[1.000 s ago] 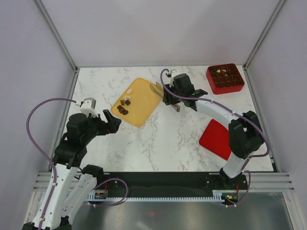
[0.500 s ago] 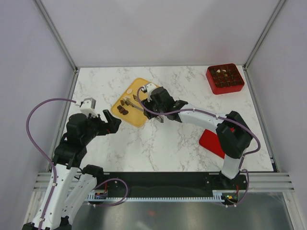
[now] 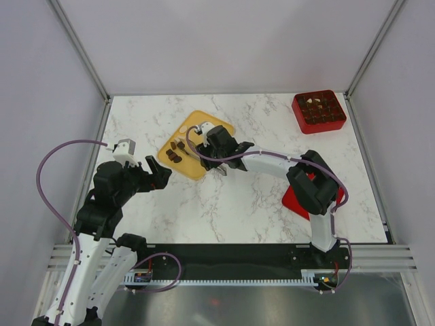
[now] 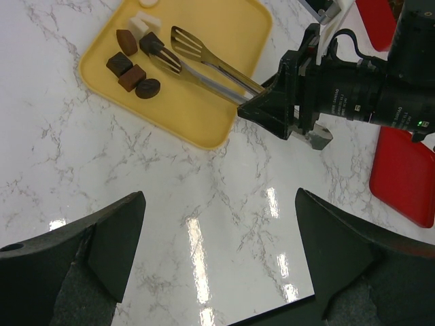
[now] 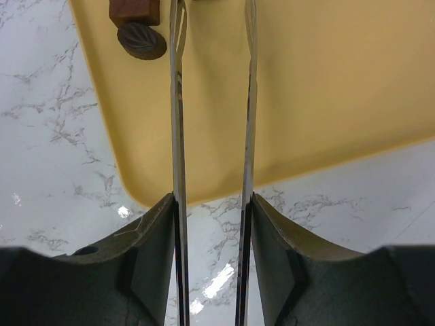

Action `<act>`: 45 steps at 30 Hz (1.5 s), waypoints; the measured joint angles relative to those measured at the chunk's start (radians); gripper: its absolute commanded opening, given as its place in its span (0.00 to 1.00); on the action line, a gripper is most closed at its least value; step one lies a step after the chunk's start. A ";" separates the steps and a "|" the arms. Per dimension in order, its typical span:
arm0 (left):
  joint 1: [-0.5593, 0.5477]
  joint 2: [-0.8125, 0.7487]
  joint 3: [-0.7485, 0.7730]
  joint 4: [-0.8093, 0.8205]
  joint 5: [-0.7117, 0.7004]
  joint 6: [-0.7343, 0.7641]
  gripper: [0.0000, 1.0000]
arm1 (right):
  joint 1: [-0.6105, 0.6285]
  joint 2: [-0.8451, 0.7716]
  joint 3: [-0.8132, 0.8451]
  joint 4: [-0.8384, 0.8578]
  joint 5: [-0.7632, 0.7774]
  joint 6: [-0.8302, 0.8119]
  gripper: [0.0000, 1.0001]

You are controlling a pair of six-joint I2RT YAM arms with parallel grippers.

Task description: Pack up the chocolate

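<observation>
Several dark brown chocolate pieces (image 4: 129,68) and a cream-white piece (image 4: 143,20) lie in the left corner of the yellow tray (image 4: 224,27). My right gripper (image 5: 212,200) is shut on metal tongs (image 5: 178,102), one finger pressing each arm. The tongs (image 4: 204,64) stand spread, reaching over the tray (image 3: 194,166), their tips right beside a dark piece (image 4: 151,44). Two brown pieces (image 5: 141,41) show left of the tongs. The left gripper (image 4: 219,197) hangs wide open and empty over bare marble, below the tray.
A red gridded box (image 3: 319,111) holding several pieces stands at the back right corner. A flat red lid (image 3: 299,197) lies on the right, partly under the right arm. Metal frame posts and white walls border the marble table (image 3: 258,115).
The right arm has swung left with the tongs, from the tray's right edge to the chocolate pieces at its left corner. The left arm has not moved.
</observation>
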 measured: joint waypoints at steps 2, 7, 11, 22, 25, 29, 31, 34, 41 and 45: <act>0.000 0.000 0.000 0.000 0.000 0.000 1.00 | 0.001 0.014 0.010 0.000 -0.003 0.000 0.52; 0.000 -0.001 0.000 0.000 0.000 0.000 1.00 | 0.004 0.057 0.047 0.000 -0.004 0.000 0.51; 0.000 -0.001 0.000 0.000 0.000 0.000 1.00 | 0.007 0.085 0.071 -0.002 -0.006 0.003 0.48; 0.000 -0.001 0.000 0.000 0.000 0.000 1.00 | 0.009 0.083 0.073 -0.013 0.009 0.000 0.36; 0.000 -0.001 0.000 0.000 0.000 0.000 1.00 | 0.009 0.063 0.047 -0.024 0.026 0.000 0.36; 0.000 -0.001 0.000 0.000 0.000 0.000 1.00 | -0.003 0.019 0.037 -0.072 0.027 0.005 0.35; 0.000 -0.001 0.000 0.000 0.000 0.000 1.00 | -0.018 0.001 0.037 -0.092 0.019 0.015 0.34; 0.000 -0.001 0.000 0.000 0.000 0.000 1.00 | -0.063 -0.029 0.037 -0.121 -0.008 0.031 0.34; 0.000 -0.007 0.000 0.000 0.000 0.000 1.00 | -0.241 -0.152 0.035 -0.191 -0.036 0.040 0.34; 0.000 -0.012 0.000 0.000 0.000 0.000 1.00 | -0.394 -0.253 0.035 -0.240 -0.022 0.036 0.34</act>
